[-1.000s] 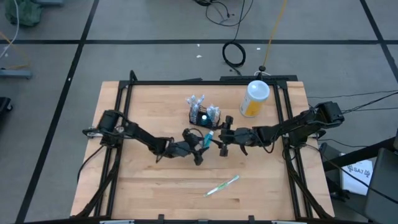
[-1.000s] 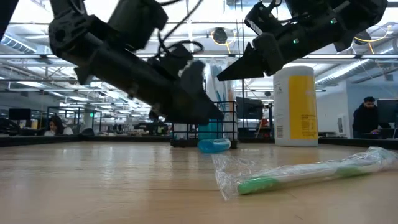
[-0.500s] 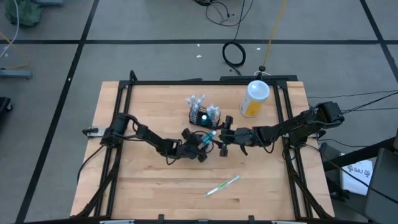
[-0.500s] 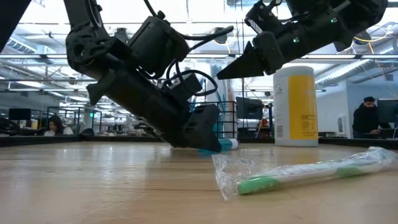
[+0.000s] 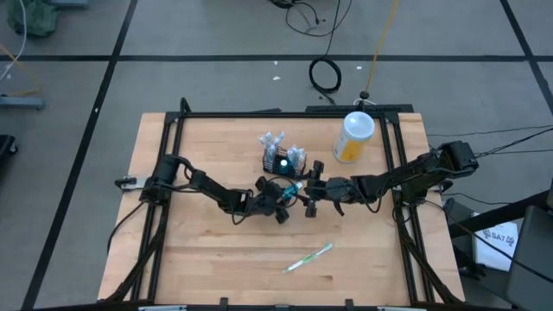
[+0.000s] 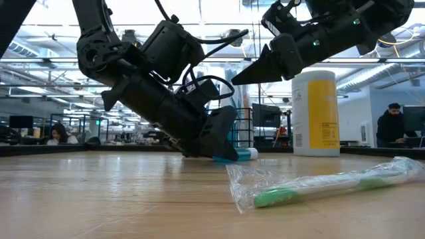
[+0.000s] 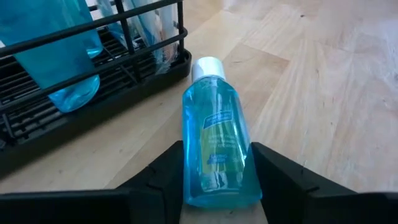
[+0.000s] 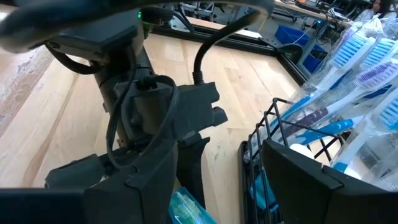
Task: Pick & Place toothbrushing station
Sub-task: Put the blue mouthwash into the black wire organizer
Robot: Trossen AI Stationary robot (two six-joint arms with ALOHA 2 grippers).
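Observation:
The toothbrushing station, a black wire caddy [image 5: 283, 160] [image 7: 93, 62] [image 8: 292, 149], stands on the table holding wrapped toothbrushes and blue items. Just in front of it a blue mouthwash bottle [image 5: 292, 187] [image 7: 214, 130] with a white cap lies on its side. My left gripper [image 5: 282, 197] [image 6: 222, 141] [image 7: 217, 183] is down at the table, its fingers on either side of the bottle's bottom end. My right gripper [image 5: 309, 199] [image 6: 242, 76] [image 8: 217, 199] hovers open above the table, right of the bottle, holding nothing. My left gripper has the blue bottle's bottom end [image 7: 214, 186] between its two fingers [image 7: 168, 171], one on each narrow side. The fingers slant down from the table's left side and lie along the bottle. The bottle rests flat on the table, cap [image 7: 207, 65] pointing past the caddy's right end.
A tall yellow bottle with a white lid [image 5: 354, 136] [image 6: 315, 113] stands at the far right. A wrapped green toothbrush [image 5: 309, 257] [image 6: 319, 184] lies near the front edge. Bare wood lies at the left and near sides.
My left gripper has sunk to the table and moved right toward the caddy, tipping further down, until its fingers stand on either side of the blue bottle. In the low view the bottle's white cap now shows beside the fingers. My right gripper has kept still.

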